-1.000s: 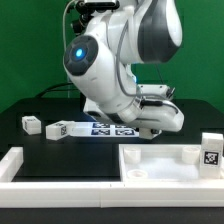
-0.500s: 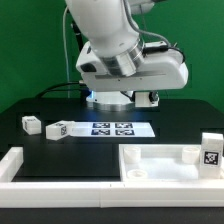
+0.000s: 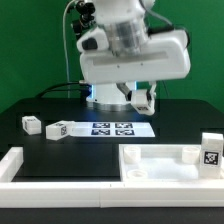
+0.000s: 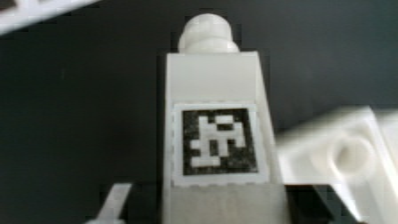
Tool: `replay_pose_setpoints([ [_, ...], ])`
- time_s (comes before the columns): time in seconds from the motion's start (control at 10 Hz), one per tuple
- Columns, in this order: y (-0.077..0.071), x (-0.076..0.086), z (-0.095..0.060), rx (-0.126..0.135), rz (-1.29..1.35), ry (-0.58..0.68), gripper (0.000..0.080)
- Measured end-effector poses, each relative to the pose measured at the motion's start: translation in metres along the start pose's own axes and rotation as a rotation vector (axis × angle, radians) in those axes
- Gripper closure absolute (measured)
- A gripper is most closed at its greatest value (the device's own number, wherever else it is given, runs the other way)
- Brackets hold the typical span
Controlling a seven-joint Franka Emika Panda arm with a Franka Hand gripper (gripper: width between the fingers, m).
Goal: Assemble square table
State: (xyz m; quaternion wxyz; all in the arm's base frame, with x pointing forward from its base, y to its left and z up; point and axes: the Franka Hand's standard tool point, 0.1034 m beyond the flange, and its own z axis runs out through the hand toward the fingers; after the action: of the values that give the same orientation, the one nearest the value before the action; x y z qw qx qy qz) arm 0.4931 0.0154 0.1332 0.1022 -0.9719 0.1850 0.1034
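In the wrist view a white table leg (image 4: pixel 217 120) with a black-and-white tag stands lengthwise between my fingers (image 4: pixel 114 203), and my gripper (image 4: pixel 217 205) is shut on it. A corner of the white square panel (image 4: pixel 347 150) shows beside the leg. In the exterior view my gripper (image 3: pixel 143 100) hangs well above the table, over the right end of the marker board (image 3: pixel 113 128). The square panel (image 3: pixel 160 158) with its raised rim lies at the front right. Two loose legs (image 3: pixel 30 124) (image 3: pixel 57 129) lie at the exterior view's left. Another tagged leg (image 3: pixel 210 152) stands at the panel's right side.
A long white border bar (image 3: pixel 60 172) runs along the front, with an upright end piece (image 3: pixel 12 160) at the exterior view's left. The arm's bulky white body (image 3: pixel 130 55) fills the upper middle, in front of a green back wall.
The arm has risen from its low, bent-over pose and turned, carrying the gripper and the held leg up off table level. The loose parts have not moved.
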Motion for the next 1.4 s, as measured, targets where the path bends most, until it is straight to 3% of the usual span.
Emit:
replay_pose_setpoints([
  [0.2,-0.011,0.038,-0.033,-0.026,-0.083,0.166,0.0509],
  [0.5,-0.014,0.045,-0.032,-0.021,-0.101,0.375,0.0509],
  [0.7,-0.018,0.051,-0.020,-0.030,-0.111,0.526,0.0509],
  [0.9,-0.024,0.080,-0.033,-0.026,-0.131,0.695,0.0509],
  [1.1,-0.047,0.095,-0.045,-0.011,-0.167,0.845,0.0509],
  [1.2,-0.042,0.092,-0.039,-0.020,-0.175,0.892,0.0509],
  [1.4,-0.043,0.093,-0.036,-0.023,-0.175,0.861,0.0509],
])
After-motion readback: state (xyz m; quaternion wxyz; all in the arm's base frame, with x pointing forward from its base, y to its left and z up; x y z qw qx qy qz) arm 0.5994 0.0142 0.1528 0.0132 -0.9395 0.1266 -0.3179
